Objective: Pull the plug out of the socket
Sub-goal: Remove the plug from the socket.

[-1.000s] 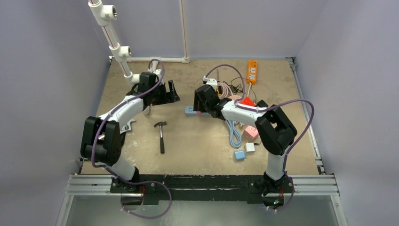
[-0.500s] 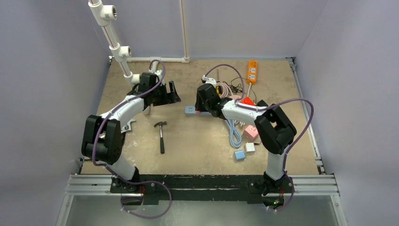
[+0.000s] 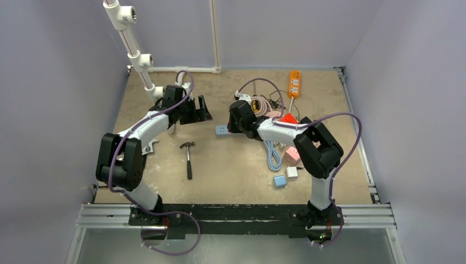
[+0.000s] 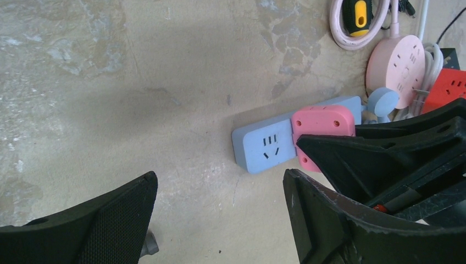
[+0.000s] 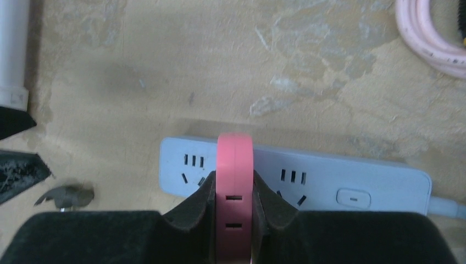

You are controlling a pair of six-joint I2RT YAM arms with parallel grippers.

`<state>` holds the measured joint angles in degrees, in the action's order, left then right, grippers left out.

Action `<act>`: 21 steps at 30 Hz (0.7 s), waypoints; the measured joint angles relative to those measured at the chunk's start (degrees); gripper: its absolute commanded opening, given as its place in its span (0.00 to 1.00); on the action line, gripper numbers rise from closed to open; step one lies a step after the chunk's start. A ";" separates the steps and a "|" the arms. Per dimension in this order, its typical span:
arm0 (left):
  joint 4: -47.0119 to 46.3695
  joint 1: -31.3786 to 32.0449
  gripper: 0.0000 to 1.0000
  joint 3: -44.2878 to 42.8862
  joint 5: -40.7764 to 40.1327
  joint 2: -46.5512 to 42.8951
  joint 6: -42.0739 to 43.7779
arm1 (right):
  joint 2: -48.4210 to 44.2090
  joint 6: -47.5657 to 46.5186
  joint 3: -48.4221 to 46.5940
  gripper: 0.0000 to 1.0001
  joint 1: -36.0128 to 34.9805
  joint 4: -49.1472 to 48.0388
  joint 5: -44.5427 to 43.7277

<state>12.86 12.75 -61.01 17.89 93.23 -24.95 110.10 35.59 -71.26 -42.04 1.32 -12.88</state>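
- The right gripper point(image 5: 234, 192) is clamped on the pink plug point(image 5: 234, 157), its black jaws pressing the plug's two flat sides.
- The plug is a smooth plastic block with rounded corners. It stands on the pale blue power strip point(image 5: 351, 184), a long slim bar with slotted outlets, mid-table toward the far side.
- The left gripper point(image 4: 220, 206) hangs open to the left of the strip, with mesh texture on its inner faces.
- The table point(image 5: 165, 66) is mottled, scuffed beige.

Overhead wide, wrist views close, sharing power strip point(image 5: 324, 170)
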 measured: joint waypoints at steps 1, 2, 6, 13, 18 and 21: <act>-0.09 0.00 0.83 0.00 0.44 0.02 -0.02 | -0.39 -0.02 0.50 0.00 0.00 -0.22 0.37; -0.22 0.00 0.83 0.00 1.09 0.04 -0.11 | -1.01 0.00 1.33 0.00 -0.02 -0.68 0.68; -2.16 0.00 0.83 0.22 4.96 0.11 -1.05 | -5.16 -0.04 4.92 0.00 -0.02 -2.60 1.09; -6.71 0.02 0.83 1.90 13.53 1.03 -3.58 | -12.61 0.00 9.18 0.00 0.72 -6.29 1.09; -9.79 0.90 0.82 2.91 18.12 1.57 -5.33 | -14.40 0.15 11.06 0.00 1.33 -8.39 1.25; -11.93 2.10 0.71 3.19 20.17 1.62 -6.10 | -15.13 0.26 12.31 0.00 1.57 -9.25 1.73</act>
<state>0.93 14.85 -57.82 38.06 94.85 -31.05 94.98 35.86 -58.96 -40.47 -7.92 -11.16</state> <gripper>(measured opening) 0.808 0.227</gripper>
